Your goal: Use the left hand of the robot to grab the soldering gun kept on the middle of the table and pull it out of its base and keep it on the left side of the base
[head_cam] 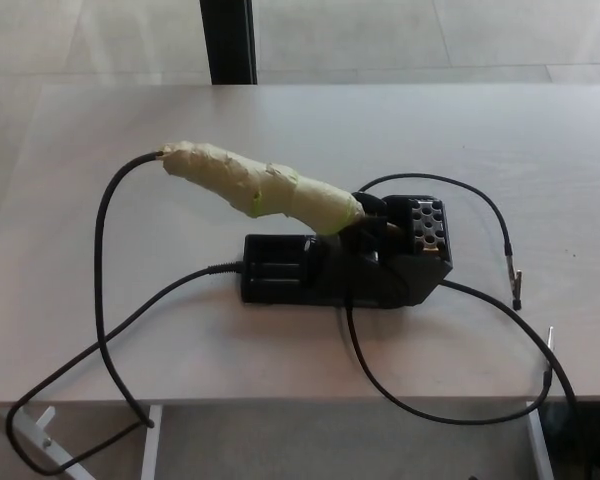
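Observation:
The soldering gun (260,184) has a handle wrapped in pale yellow-green tape. It sits seated in its black base (345,268) in the middle of the table (130,130), slanting up and to the left. A black cable (104,230) leaves the handle's upper left end and loops down over the table's front edge. Neither of my hands shows in the head view.
A perforated black holder (427,225) forms the base's right end. More thin black cables (480,205) run right from the base, ending in small clips (516,285) near the right edge. A dark post (228,40) stands beyond the table's far edge.

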You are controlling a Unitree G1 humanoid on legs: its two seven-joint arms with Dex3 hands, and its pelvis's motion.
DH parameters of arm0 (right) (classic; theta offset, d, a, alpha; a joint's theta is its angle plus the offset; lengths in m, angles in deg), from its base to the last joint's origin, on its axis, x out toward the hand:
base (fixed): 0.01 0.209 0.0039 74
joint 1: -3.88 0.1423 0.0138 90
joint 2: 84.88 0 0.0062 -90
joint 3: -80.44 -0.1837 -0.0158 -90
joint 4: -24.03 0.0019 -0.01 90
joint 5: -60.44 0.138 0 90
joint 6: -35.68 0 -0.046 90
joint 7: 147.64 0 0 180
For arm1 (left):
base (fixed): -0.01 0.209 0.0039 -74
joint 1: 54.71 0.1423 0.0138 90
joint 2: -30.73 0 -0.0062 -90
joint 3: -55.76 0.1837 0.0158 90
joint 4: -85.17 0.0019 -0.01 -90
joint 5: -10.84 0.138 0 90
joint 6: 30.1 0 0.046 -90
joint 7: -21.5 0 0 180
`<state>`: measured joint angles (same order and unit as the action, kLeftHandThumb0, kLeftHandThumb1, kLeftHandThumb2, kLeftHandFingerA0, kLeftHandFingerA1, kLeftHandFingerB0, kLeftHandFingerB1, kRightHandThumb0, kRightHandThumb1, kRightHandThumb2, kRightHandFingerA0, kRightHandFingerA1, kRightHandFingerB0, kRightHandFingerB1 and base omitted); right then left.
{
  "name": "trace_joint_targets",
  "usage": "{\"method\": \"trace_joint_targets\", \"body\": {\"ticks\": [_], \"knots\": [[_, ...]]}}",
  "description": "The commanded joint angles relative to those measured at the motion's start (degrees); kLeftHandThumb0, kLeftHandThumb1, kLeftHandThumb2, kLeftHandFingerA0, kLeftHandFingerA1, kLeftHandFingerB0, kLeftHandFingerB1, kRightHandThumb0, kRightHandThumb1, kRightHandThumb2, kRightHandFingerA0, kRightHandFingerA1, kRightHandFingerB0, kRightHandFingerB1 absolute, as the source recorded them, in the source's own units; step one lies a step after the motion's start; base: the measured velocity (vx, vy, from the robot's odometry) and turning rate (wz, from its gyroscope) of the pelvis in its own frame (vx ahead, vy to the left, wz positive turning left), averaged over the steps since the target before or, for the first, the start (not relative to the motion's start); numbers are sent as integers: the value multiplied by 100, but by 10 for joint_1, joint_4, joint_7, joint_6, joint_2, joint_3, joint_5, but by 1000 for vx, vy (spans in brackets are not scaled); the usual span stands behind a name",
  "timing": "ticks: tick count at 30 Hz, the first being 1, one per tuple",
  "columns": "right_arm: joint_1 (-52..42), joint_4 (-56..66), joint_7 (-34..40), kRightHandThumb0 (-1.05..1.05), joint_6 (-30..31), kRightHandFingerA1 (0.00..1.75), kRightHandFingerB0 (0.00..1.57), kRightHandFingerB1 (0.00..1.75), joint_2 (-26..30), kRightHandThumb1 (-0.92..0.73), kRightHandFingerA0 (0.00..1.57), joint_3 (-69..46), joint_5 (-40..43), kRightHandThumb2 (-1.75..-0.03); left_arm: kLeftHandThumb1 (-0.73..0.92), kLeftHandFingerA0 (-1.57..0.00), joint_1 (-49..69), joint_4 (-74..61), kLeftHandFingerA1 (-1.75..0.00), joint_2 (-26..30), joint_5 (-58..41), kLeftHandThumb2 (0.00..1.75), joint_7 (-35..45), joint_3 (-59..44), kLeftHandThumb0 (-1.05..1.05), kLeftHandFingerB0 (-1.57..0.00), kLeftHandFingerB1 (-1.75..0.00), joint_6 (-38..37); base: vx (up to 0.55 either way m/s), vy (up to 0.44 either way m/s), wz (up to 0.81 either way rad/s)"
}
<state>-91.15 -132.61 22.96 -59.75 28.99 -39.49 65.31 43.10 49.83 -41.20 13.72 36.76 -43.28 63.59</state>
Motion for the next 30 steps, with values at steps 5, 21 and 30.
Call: {"method": "trace_joint_targets", "body": {"ticks": [5, 21, 30], "knots": [[4, -18, -35, -66, -42, 58, 14, 44, 15, -54, 24, -17, 37, -89, 73, -41, -3, -77, -47, 15, -53, 61, 13, -63, -45, -34, -37, 64, 0, 0, 0], [4, -23, -36, -62, -33, 57, 17, 43, 17, -51, 22, -12, 38, -85, 66, -24, -393, -497, -62, 38, 24, 60, -150, -119, -51, -27, -42, 204, 0, 0, 0], [7, -23, -40, -62, -34, 59, 16, 44, 23, -50, 24, -8, 34, -86, 65, -26, -531, -459, -51, 13, 127, 59, -97, 45, -54, -25, -35, 131, 0, 0, 0]]}}
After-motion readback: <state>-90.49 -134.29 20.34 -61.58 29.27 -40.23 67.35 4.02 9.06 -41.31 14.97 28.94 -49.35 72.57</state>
